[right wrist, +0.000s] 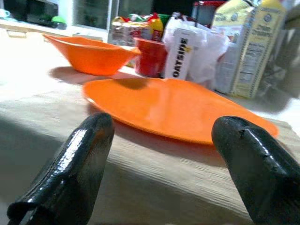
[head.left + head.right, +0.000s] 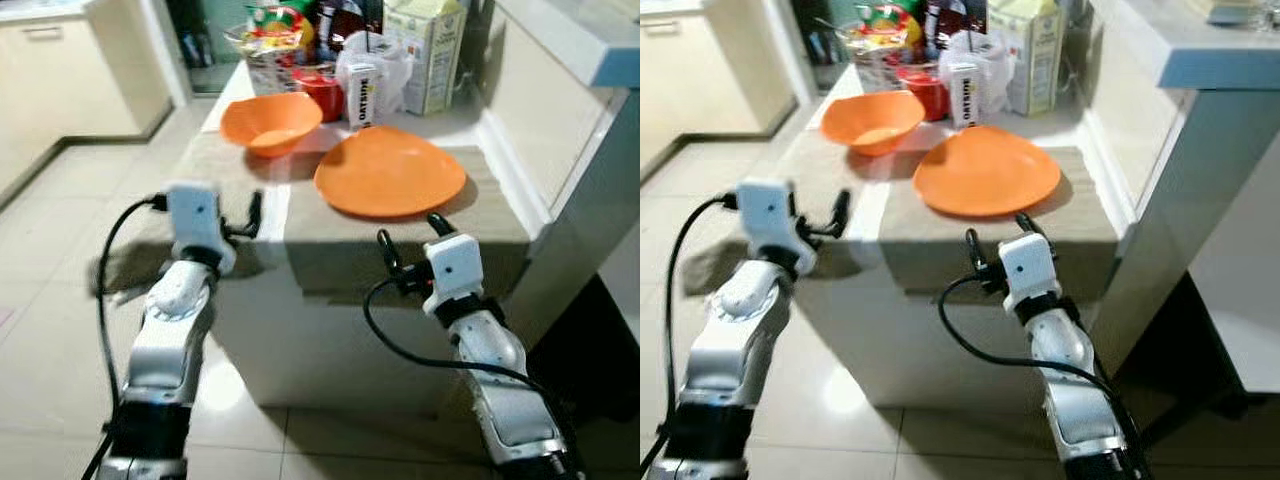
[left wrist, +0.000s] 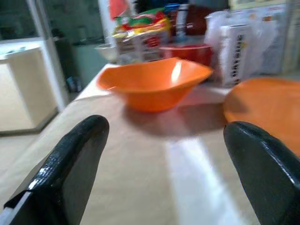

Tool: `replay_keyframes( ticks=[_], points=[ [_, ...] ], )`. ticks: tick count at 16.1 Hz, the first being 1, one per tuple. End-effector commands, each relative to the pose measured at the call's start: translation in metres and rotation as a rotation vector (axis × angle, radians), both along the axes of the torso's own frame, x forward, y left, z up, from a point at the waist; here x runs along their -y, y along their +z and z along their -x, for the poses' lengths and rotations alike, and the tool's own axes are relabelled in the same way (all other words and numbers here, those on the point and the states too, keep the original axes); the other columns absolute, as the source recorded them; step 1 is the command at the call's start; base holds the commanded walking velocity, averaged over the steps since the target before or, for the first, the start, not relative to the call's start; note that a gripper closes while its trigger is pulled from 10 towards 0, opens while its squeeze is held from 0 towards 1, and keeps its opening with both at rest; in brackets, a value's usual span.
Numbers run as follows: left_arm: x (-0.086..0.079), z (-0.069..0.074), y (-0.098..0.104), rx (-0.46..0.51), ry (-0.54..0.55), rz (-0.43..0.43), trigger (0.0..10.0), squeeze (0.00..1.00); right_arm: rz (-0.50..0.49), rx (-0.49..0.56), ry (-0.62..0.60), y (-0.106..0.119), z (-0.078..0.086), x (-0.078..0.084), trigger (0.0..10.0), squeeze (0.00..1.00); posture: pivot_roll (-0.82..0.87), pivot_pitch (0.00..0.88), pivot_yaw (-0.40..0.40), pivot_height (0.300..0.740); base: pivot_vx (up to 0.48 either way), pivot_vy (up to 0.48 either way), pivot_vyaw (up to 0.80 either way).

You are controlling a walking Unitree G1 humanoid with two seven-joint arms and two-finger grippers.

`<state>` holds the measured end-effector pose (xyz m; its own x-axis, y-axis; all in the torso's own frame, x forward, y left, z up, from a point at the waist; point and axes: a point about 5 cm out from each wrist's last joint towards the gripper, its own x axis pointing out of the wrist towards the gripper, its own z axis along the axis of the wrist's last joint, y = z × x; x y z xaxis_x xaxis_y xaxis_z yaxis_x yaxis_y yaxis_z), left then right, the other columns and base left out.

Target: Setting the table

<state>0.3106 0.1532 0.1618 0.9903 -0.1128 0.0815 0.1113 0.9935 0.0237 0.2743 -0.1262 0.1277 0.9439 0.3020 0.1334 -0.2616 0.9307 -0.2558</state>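
Note:
An orange bowl [image 2: 270, 120] and a flat orange plate [image 2: 390, 172] rest on a small table [image 2: 330, 245] covered with a beige cloth. The bowl sits at the table's left, the plate at the right, closer to the front edge. My left gripper [image 2: 240, 222] hovers open at the front left corner, aimed toward the bowl [image 3: 154, 84]. At the front edge, just short of the plate [image 1: 178, 110], my right gripper [image 2: 412, 238] is open. Both grippers hold nothing.
Behind the dishes stand a red cup [image 2: 322, 92], an Oatside carton [image 2: 363, 97], a tall drink carton [image 2: 432, 55] and a basket of snack packs [image 2: 270, 40]. A white counter [image 2: 560, 120] borders the table's right side. Tiled floor [image 2: 60, 260] lies to the left.

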Motion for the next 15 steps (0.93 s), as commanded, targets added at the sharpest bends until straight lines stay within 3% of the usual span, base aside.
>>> replay_keyframes(
  ticks=[1,6,7,8,9,10,15],
  points=[
    [-0.003,0.0,-0.003,-0.02,0.003,-0.005,10.0,0.0,-0.002,0.013,-0.01,0.003,0.001,0.002,10.0,0.0,-0.16,0.0,0.097,0.74,0.0,0.0,0.0],
    [-0.017,-0.013,0.007,-0.003,0.018,-0.063,10.0,0.0,-0.009,0.032,-0.017,0.007,0.002,0.0,10.0,0.0,-0.16,0.0,0.104,0.74,0.0,0.0,0.0],
    [-0.016,-0.016,0.007,-0.011,-0.007,-0.104,10.0,0.76,-0.011,0.03,-0.023,0.007,0.002,0.001,10.0,0.0,-0.16,0.0,0.11,0.74,0.0,0.0,0.0],
    [-0.017,-0.017,0.009,0.008,-0.008,-0.132,3.1,0.63,-0.01,0.028,-0.025,0.006,0.001,0.001,10.0,0.0,-0.16,0.0,0.11,0.74,0.0,0.0,0.0],
    [-0.018,-0.017,0.01,0.021,0.004,-0.142,3.1,0.63,-0.01,0.027,-0.027,0.006,0.001,0.001,10.0,0.0,-0.16,0.0,0.11,0.74,0.0,0.0,0.0],
    [-0.017,-0.018,0.011,0.019,-0.008,-0.128,0.0,0.0,-0.008,0.024,-0.028,0.005,0.002,0.001,10.0,0.0,-0.16,0.0,0.112,0.74,0.0,0.0,0.0],
    [-0.017,-0.019,0.007,0.01,-0.015,-0.129,0.0,0.0,-0.003,0.016,-0.021,0.003,0.004,0.0,10.0,0.0,-0.17,0.0,0.111,0.74,0.0,0.0,0.0]
  ],
)
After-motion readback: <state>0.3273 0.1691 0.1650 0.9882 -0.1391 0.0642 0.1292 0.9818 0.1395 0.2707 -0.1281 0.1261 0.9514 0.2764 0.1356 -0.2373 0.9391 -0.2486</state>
